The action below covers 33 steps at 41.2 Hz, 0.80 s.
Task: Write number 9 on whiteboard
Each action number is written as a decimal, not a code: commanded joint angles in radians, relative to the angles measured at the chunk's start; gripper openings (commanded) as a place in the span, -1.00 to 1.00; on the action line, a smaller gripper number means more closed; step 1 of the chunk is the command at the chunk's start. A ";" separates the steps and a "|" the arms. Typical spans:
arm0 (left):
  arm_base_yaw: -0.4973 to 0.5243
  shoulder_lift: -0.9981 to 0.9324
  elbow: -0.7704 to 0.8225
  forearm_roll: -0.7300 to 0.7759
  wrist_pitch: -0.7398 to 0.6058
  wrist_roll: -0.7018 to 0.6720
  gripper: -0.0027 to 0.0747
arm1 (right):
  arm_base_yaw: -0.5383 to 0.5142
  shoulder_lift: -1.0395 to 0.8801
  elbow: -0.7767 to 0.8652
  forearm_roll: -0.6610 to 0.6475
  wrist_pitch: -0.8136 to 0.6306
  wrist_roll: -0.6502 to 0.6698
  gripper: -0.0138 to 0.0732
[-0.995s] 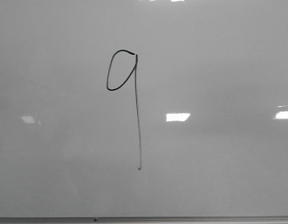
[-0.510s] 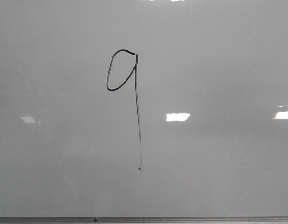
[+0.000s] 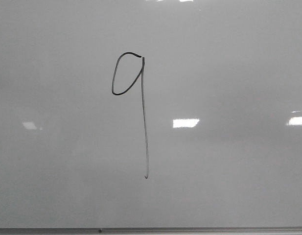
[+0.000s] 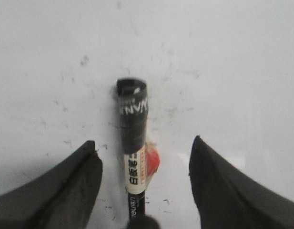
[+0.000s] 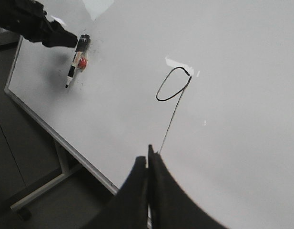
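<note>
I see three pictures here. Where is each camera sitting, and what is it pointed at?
Front view: faces forward at the whiteboard, showing the number 9; no robot parts show.
Left wrist view: sits on the left arm, looking at a marker on the board between the open left end effector fingers.
Right wrist view: sits on the right arm, looking along the closed right end effector at the 9.
Shared: the right wrist view also shows that marker.

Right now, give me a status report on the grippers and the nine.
Left gripper open, marker lying between its fingers. Right gripper shut, empty. Number 9 drawn on whiteboard. Nothing over it.
</note>
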 commanded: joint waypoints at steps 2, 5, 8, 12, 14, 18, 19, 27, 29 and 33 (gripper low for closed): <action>0.003 -0.173 -0.011 -0.011 0.009 -0.008 -0.10 | -0.007 0.005 -0.026 0.027 -0.063 -0.001 -0.82; 0.003 -0.262 0.012 -0.011 0.028 -0.008 -0.22 | -0.007 0.005 -0.026 0.027 -0.062 -0.001 -0.82; 0.003 -0.353 0.047 -0.011 0.037 -0.008 -0.41 | -0.007 0.005 -0.026 0.027 -0.061 -0.001 -0.82; 0.003 -0.481 0.100 -0.011 0.038 -0.008 -0.68 | -0.007 0.005 -0.026 0.027 -0.060 -0.001 -0.82; 0.003 -0.530 0.126 -0.011 0.038 -0.008 -0.83 | -0.007 0.005 -0.026 0.027 -0.060 -0.001 -0.82; 0.003 -0.628 0.166 -0.011 0.040 -0.008 -0.98 | -0.007 0.005 -0.026 0.027 -0.060 -0.001 -0.82; 0.003 -0.645 0.174 -0.011 0.040 -0.008 -0.98 | -0.007 0.005 -0.026 0.027 -0.060 -0.001 -0.82; 0.003 -0.745 0.187 -0.013 0.044 -0.008 -0.98 | -0.007 0.005 -0.026 0.027 -0.060 -0.001 -0.82; 0.003 -0.756 0.187 -0.013 0.044 -0.008 -0.98 | -0.007 0.005 -0.026 0.027 -0.060 -0.001 -0.82; 0.003 -0.762 0.187 -0.013 0.042 -0.008 -0.98 | -0.007 0.005 -0.026 0.027 -0.060 -0.001 -0.82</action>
